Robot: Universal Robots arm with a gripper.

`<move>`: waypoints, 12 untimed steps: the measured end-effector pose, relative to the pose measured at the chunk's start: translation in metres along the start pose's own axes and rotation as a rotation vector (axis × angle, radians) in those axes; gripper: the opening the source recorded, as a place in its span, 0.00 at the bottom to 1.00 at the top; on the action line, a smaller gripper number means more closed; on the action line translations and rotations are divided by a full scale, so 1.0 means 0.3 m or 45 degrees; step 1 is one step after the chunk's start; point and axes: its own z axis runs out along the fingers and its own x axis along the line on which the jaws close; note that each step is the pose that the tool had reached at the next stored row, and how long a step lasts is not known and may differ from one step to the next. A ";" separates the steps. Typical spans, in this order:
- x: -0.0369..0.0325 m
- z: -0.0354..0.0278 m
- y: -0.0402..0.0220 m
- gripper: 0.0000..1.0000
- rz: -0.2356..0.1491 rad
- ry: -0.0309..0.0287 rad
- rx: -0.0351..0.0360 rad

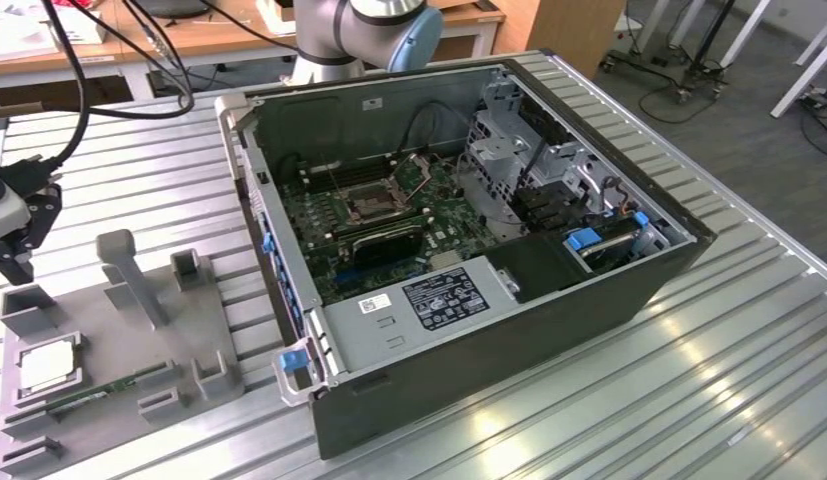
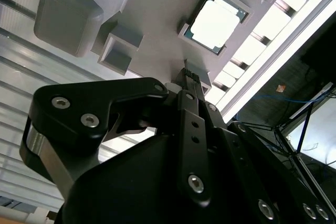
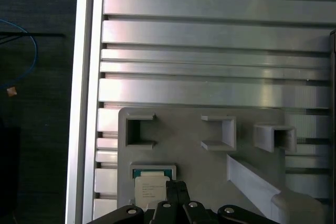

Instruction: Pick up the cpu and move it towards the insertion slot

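Note:
The cpu (image 1: 46, 366) lies flat, pale top up, in a recess of the grey tray (image 1: 120, 340) at the exterior view's left. It also appears as the cpu (image 2: 215, 22) in the second wrist view and the cpu (image 3: 151, 186) in the first wrist view. My gripper (image 1: 10, 262) hangs above the tray's far end, clear of the chip. Its fingers (image 3: 176, 186) are pressed together, shut on nothing. The insertion slot (image 1: 373, 205) sits with its metal frame at the middle of the green motherboard inside the open computer case (image 1: 627, 290).
A green memory stick (image 1: 109, 388) lies in the tray beside the cpu. Upright grey posts (image 1: 126, 275) rise from the tray between the gripper and the case. The ribbed metal table (image 1: 733, 380) extends around both. Cables hang at the exterior view's upper left.

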 end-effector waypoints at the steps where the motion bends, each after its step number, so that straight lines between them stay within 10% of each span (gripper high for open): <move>1: 0.000 0.001 0.000 0.11 0.000 -0.0001 -0.0001; 12: 0.022 0.010 -0.008 0.11 0.000 -0.0003 0.0001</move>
